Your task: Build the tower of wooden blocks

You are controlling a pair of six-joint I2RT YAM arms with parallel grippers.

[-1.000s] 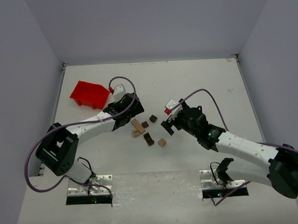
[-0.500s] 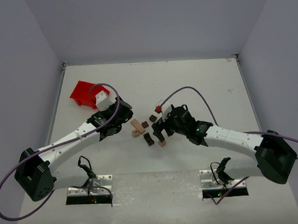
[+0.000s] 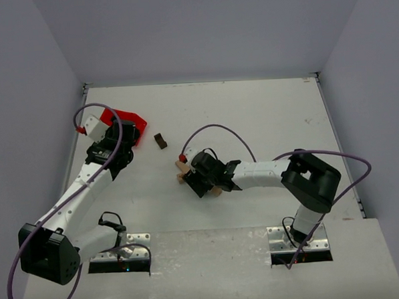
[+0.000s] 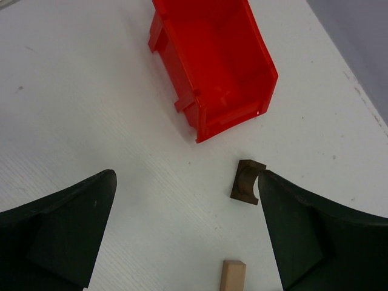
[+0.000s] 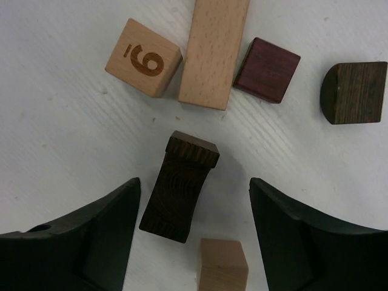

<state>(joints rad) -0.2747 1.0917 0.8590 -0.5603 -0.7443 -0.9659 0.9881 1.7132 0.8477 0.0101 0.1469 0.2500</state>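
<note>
A white table [image 3: 264,112] seen from above, with two robot arms reaching over it. No tower stands; the wooden blocks lie loose and flat on the table.

The left gripper [image 4: 187,206] hangs near a red plastic bin [image 4: 212,60] at the far left. Its jaws are spread wide and hold nothing. Just beside its right finger [image 4: 315,236] lies a dark brown block with a curved notch [image 4: 245,180], apart from the bin. The end of a light tan block [image 4: 233,276] shows at the bottom edge of that view.

The right gripper [image 5: 194,188] is low over the main cluster of blocks near the table's middle. Its jaws are partly open on either side of a dark brown block with scooped sides [image 5: 180,186], which lies on the table; a clear gap shows on its right side, so it is not clamped. Beyond it lie a tan cube printed with a numeral [image 5: 143,57], a long tan plank-shaped block [image 5: 213,51], a purple-brown cube [image 5: 267,70] and a dark half-round block [image 5: 353,92]. A small tan block [image 5: 223,267] lies just nearer.
</note>
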